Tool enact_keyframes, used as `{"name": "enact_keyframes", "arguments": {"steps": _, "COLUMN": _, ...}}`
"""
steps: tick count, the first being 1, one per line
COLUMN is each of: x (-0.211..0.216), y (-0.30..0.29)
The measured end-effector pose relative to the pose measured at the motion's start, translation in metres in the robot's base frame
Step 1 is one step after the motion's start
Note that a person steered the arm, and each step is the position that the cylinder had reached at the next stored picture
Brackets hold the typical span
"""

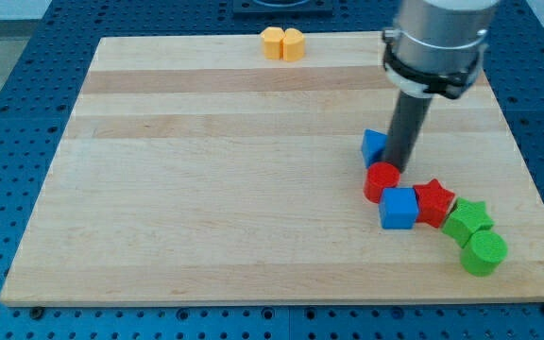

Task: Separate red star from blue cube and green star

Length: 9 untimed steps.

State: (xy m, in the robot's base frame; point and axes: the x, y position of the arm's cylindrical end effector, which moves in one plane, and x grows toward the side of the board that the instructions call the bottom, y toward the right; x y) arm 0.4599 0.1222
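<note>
The red star [434, 201] lies at the view's lower right, touching the blue cube [399, 208] on its left and the green star [467, 219] on its right. My tip [393, 168] stands at the top edge of a red round block [382, 181], up and to the left of the blue cube. A second blue block [374, 146] sits just left of the rod, partly hidden by it. The tip is apart from the red star, about one block width to its upper left.
A green round block [484, 252] lies below the green star, near the board's lower right edge. Two yellow-orange blocks [282, 43] sit side by side at the board's top edge. The wooden board [206, 189] rests on a blue perforated table.
</note>
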Motion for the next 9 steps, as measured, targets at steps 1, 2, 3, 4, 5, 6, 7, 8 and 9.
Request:
{"name": "enact_keyframes", "arguments": {"steps": 1, "x": -0.012, "y": -0.026}}
{"name": "enact_keyframes", "arguments": {"steps": 2, "x": -0.021, "y": -0.048}}
{"name": "enact_keyframes", "arguments": {"steps": 3, "x": -0.018, "y": -0.073}}
{"name": "enact_keyframes", "arguments": {"steps": 4, "x": -0.007, "y": -0.1}}
{"name": "enact_keyframes", "arguments": {"steps": 5, "x": 0.02, "y": -0.105}}
{"name": "enact_keyframes", "arguments": {"steps": 6, "x": 0.055, "y": -0.105}}
{"name": "enact_keyframes", "arguments": {"steps": 7, "x": 0.086, "y": -0.095}}
{"name": "enact_keyframes", "arguments": {"steps": 8, "x": 0.109, "y": -0.067}}
{"name": "enact_keyframes", "arguments": {"steps": 9, "x": 0.112, "y": -0.026}}
